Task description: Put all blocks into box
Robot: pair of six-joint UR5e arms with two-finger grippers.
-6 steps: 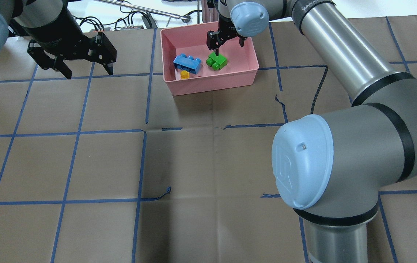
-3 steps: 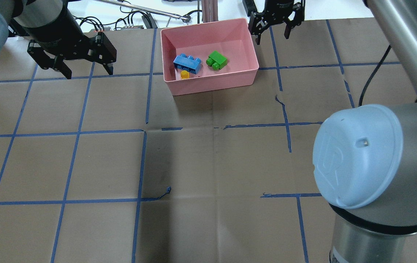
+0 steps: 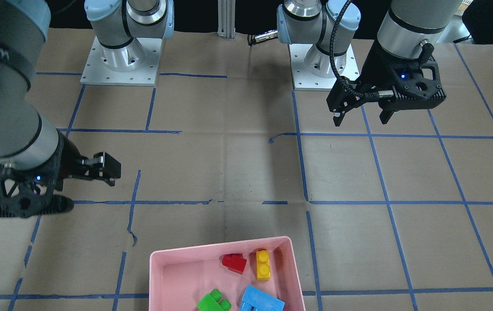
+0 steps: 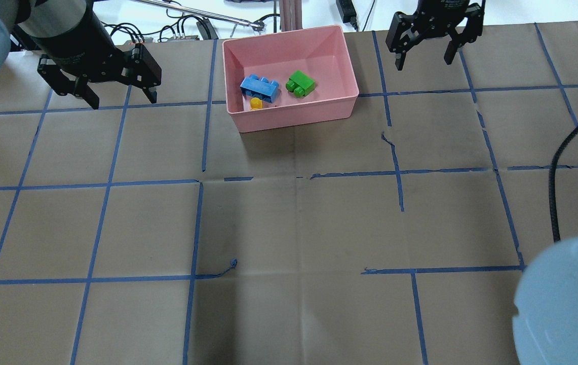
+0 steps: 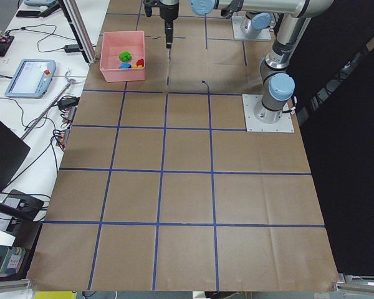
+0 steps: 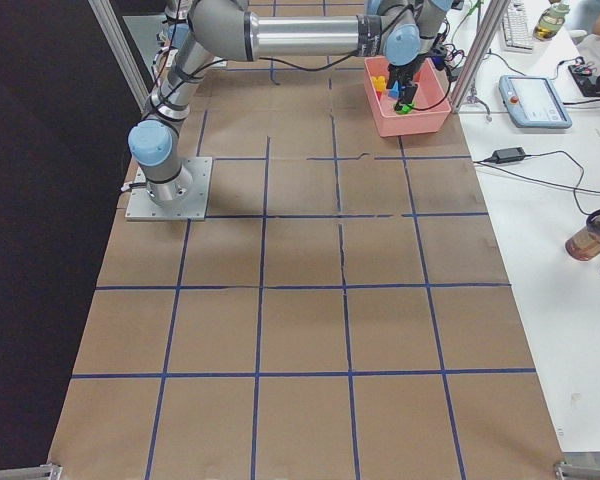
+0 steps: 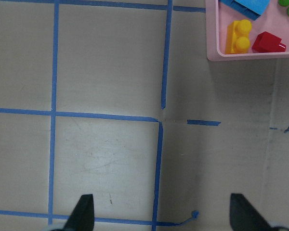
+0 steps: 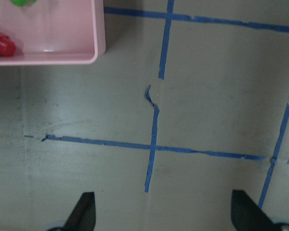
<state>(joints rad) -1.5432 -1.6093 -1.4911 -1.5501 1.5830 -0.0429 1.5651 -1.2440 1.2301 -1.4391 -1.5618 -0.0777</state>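
The pink box (image 4: 294,115) stands at the table's far middle. In it lie the light-blue block (image 4: 259,88), the green block (image 4: 301,83) and the yellow block (image 4: 256,103). The red block (image 3: 234,262) is hidden overhead but shows beside the yellow block (image 3: 263,264) in the front-facing view. My left gripper (image 4: 122,100) hangs open and empty left of the box. My right gripper (image 4: 424,62) hangs open and empty right of the box. The left wrist view shows the box's corner (image 7: 213,54) with the yellow block (image 7: 239,37) and the red block (image 7: 269,42).
Brown paper with a blue tape grid covers the table. Cables and a metal rod (image 4: 202,12) lie beyond the far edge. My right arm's elbow (image 4: 567,304) fills the lower right corner, with a black cable (image 4: 560,167) above it. Arm bases (image 3: 121,65) stand at the robot's side.
My right gripper has lifted from above the green block inside the box and moved right, clear of the box. My left gripper has not moved.
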